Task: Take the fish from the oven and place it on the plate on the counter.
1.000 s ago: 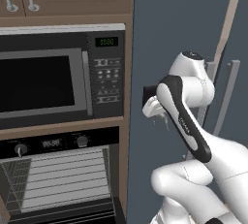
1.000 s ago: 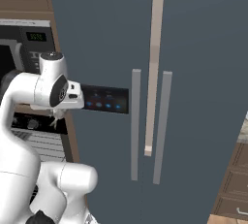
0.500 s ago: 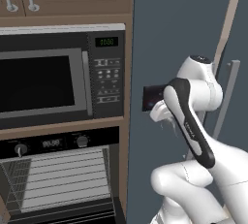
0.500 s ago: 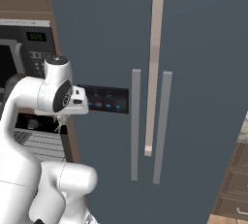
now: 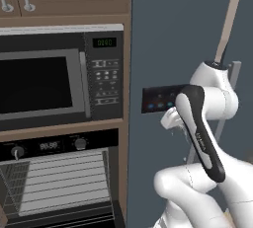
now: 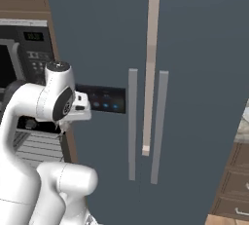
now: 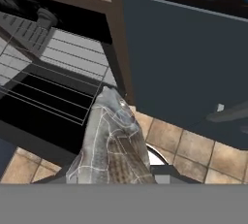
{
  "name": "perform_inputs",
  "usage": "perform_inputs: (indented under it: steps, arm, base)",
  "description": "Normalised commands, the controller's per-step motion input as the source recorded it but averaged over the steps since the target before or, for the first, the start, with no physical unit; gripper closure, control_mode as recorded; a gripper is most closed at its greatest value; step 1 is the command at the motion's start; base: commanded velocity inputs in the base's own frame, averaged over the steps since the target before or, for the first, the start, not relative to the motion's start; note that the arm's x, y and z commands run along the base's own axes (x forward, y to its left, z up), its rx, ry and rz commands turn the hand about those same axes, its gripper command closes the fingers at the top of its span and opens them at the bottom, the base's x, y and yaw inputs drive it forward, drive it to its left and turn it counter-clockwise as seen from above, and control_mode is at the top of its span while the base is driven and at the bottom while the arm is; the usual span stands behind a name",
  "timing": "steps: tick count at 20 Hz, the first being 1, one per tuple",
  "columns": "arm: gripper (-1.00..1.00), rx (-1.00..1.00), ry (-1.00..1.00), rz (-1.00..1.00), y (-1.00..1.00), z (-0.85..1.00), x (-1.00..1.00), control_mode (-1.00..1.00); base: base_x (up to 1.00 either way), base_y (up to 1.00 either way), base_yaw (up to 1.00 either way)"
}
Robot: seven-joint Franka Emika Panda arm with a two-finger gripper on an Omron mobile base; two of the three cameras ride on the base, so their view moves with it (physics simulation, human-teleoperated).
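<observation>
Now clear of the oven [image 5: 54, 182] — the fish [image 7: 114, 145] hangs between my half-parted fingers, clamped, lifted high beside the fridge [image 6: 194, 48] so it carries freely toward the plate.

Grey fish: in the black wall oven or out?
Out. In the hand view the grey fish hangs right in front of the gripper, over tan floor tiles, clear of the black wall oven and its grey racks.
</observation>
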Motion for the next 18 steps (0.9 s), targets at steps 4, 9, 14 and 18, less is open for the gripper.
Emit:
perform_inputs:
  steps: [4, 9, 14, 18]
  arm:
    - [1.00, 0.00, 0.00, 0.00, 0.00, 0.00, 0.00, 1.00]
    - [1.00, 0.00, 0.00, 0.00, 0.00, 0.00, 0.00, 1.00]
    - [1.00, 0.00, 0.00, 0.00, 0.00, 0.00, 0.00, 1.00]
    - [1.00, 0.00, 0.00, 0.00, 0.00, 0.00, 0.00, 1.00]
  base:
    - [-0.24, -0.89, 0.00]
    - [-0.10, -1.00, 0.00]
    - [-0.07, -1.00, 0.00]
    - [0.00, -1.00, 0.00]
